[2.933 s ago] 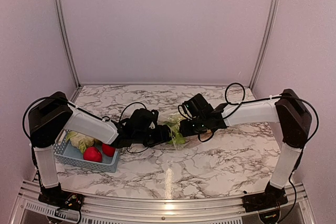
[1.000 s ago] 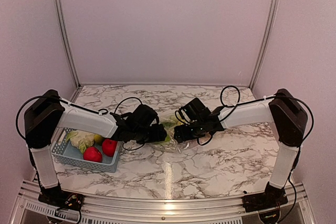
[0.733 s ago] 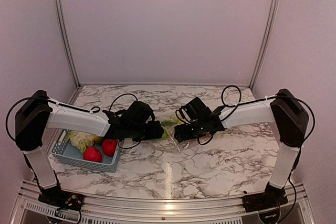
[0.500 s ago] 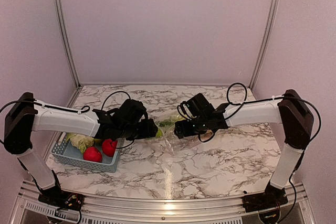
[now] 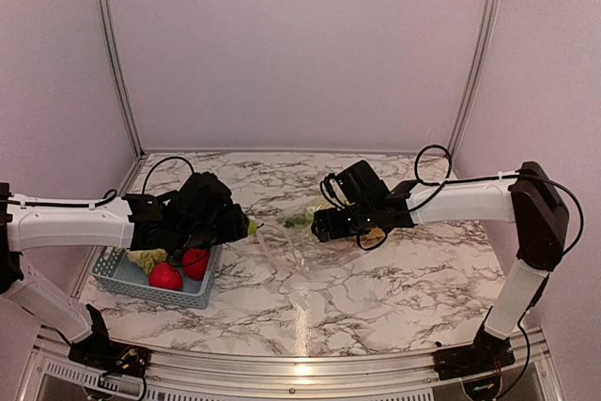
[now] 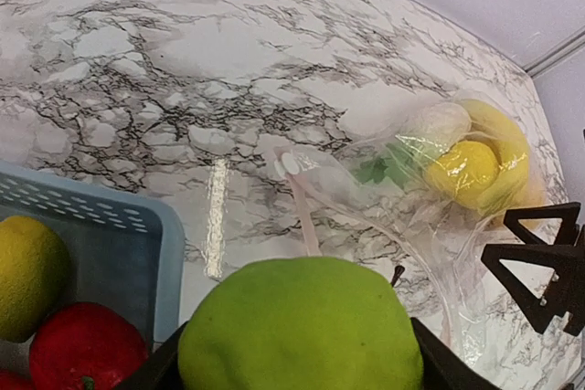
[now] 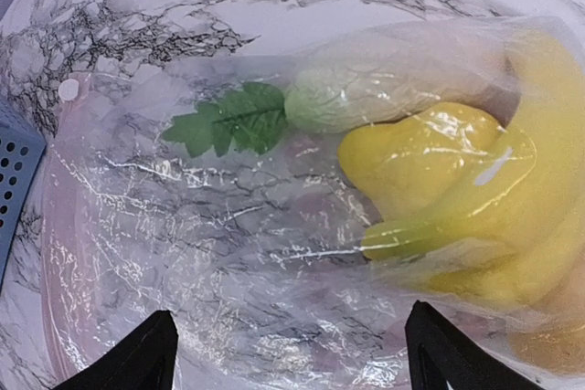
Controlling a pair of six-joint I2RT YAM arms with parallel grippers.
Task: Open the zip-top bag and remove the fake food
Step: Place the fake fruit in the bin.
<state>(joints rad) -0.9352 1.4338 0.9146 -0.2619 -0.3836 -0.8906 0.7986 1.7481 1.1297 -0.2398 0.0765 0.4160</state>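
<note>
Lying left-right, zip-top bag (image 7: 210,226) mouth faces left tool (image 5: 237,226), gripping pear (image 6: 302,326); right tool (image 5: 321,225) wide.

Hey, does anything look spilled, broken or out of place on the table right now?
Nothing stands out. The zip-top bag lies crumpled on the marble with yellow fruit bunched at one end, nothing spilled. The left end effector holds a green pear by the blue basket.
</note>
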